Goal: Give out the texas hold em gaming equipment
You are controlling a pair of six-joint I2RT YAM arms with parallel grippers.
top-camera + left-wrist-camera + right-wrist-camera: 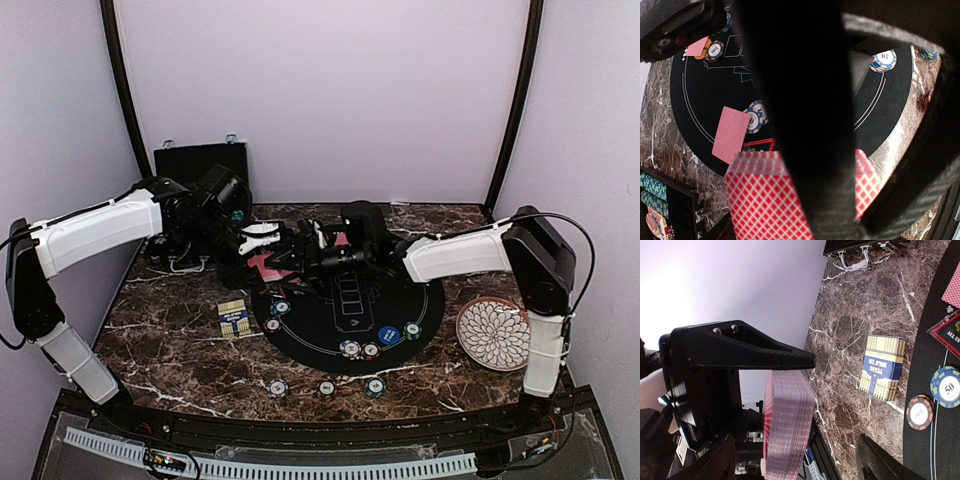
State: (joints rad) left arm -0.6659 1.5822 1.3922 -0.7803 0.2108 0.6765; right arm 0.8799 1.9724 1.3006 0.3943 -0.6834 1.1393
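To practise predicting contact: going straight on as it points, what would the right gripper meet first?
Most likely the deck of cards, edge-on ahead of the right gripper, held by the left gripper.

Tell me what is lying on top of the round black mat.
Several poker chips, a blue disc button and a pink-backed card lie on the black mat. Both arms cover its far part.

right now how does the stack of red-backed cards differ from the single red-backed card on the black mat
The stack of red diamond-backed cards is many cards thick; the single red-backed card is one. The stack is held aloft; the single card lies flat on the round black mat. Both have red patterned backs.
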